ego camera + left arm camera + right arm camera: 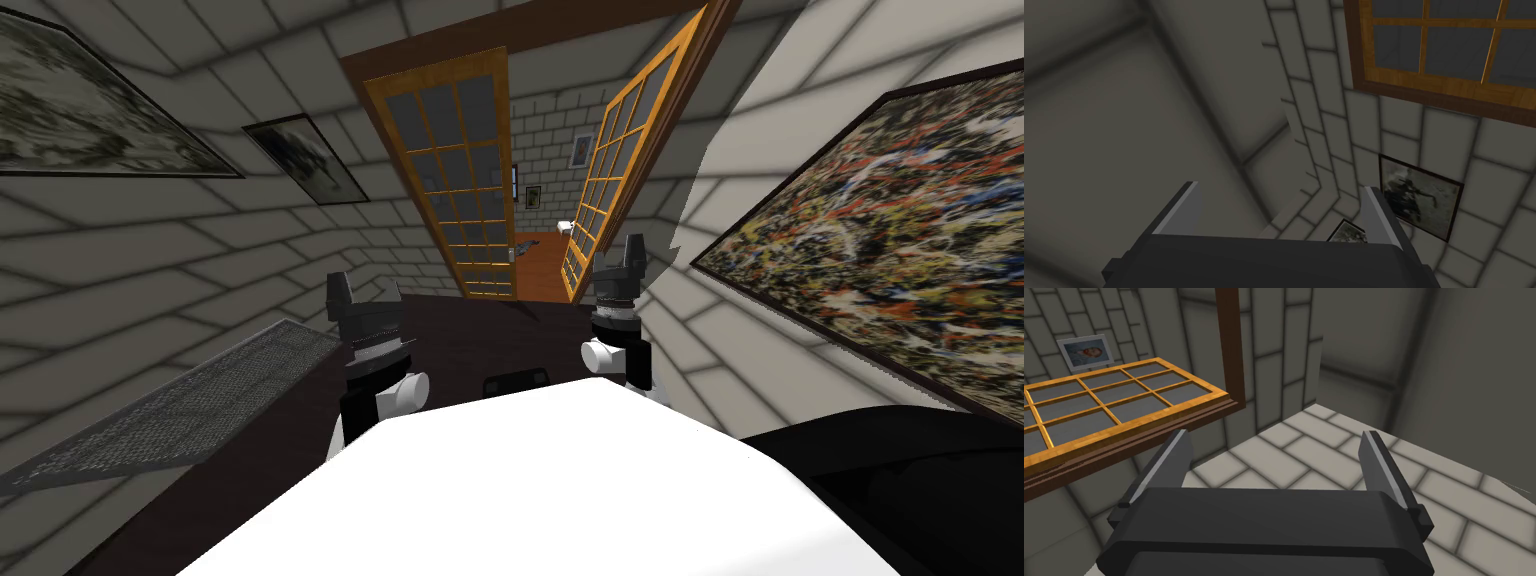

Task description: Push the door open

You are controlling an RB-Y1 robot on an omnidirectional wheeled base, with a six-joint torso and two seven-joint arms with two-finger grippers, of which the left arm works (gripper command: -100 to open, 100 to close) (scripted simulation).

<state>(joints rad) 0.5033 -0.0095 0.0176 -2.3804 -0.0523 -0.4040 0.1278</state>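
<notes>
Door: glazed double door [472, 180], orange bars over grey panes, set in a dark brown frame [520, 25]; upper middle of the head view.
Leaves: left-hand leaf [480, 230] faces the camera; right-hand leaf [608, 170] stands angled away; the gap between them shows an orange floor [540, 262] beyond.
Left gripper [365, 300]: released, fingers spread with nothing between them; left of centre, short of the door and apart from it.
Right gripper [622, 262]: released, fingers wide apart; just below the lower corner of the right-hand leaf; contact cannot be told.
Approach: dark floor [480, 320] runs from the grippers to the threshold.
Surroundings: large multicoloured painting [900, 230] at the right edge; dim painting [90, 110] upper left; smaller picture [305, 160] beside it; grey mesh panel [170, 410] along the lower left wall.
</notes>
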